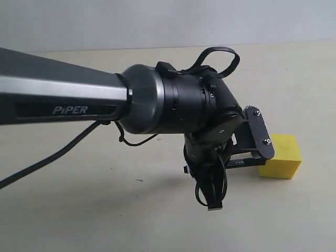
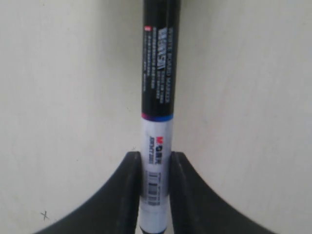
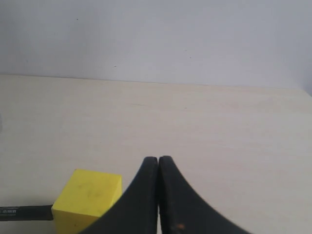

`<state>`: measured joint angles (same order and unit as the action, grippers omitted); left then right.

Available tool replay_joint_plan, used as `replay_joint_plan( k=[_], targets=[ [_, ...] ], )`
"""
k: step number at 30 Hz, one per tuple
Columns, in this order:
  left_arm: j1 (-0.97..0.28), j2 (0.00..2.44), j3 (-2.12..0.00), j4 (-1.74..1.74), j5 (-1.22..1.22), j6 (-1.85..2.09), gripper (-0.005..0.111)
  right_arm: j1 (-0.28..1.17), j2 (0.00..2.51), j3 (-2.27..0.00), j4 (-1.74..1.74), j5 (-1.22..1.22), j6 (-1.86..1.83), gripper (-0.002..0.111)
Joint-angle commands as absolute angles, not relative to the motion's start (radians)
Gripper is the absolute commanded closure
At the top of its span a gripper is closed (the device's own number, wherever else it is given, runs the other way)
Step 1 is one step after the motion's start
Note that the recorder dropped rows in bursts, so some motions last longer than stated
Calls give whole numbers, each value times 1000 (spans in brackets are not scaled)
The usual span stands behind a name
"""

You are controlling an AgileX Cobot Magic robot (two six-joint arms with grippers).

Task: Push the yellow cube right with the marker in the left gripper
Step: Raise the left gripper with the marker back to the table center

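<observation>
A: We are gripping the marker (image 2: 157,73) by its white end, the left end effector (image 2: 156,163) closed tight on the barrel, so the dark length is reaching ahead as a pusher.

B: We are missing the yellow cube (image 3: 87,197) there; the right wrist view is showing it on the surface (image 3: 219,146), the marker's end touching its side. The right end effector (image 3: 158,163) is pinched together, empty.

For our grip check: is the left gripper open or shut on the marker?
Shut on the marker: the left gripper has both fingers pressed against the white barrel, no gap.
</observation>
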<state>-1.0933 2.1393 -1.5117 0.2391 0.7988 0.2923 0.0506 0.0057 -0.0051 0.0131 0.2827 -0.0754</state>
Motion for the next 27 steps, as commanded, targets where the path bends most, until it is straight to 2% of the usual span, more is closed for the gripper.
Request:
replay_joint_plan(
  k=[1, 13, 23, 27],
  targets=[
    [-1109, 2139, -1515, 244, 796, 286, 107, 45, 0, 0, 8, 282, -79, 108],
    [-1001, 2082, -1515, 263, 893, 152, 107, 45, 0, 0, 8, 282, -79, 108],
    [-787, 2027, -1515, 195, 923, -595, 107, 45, 0, 0, 8, 282, -79, 108],
    [-751, 2052, -1515, 63, 947, -651, 107, 45, 0, 0, 8, 282, -79, 108]
  ],
)
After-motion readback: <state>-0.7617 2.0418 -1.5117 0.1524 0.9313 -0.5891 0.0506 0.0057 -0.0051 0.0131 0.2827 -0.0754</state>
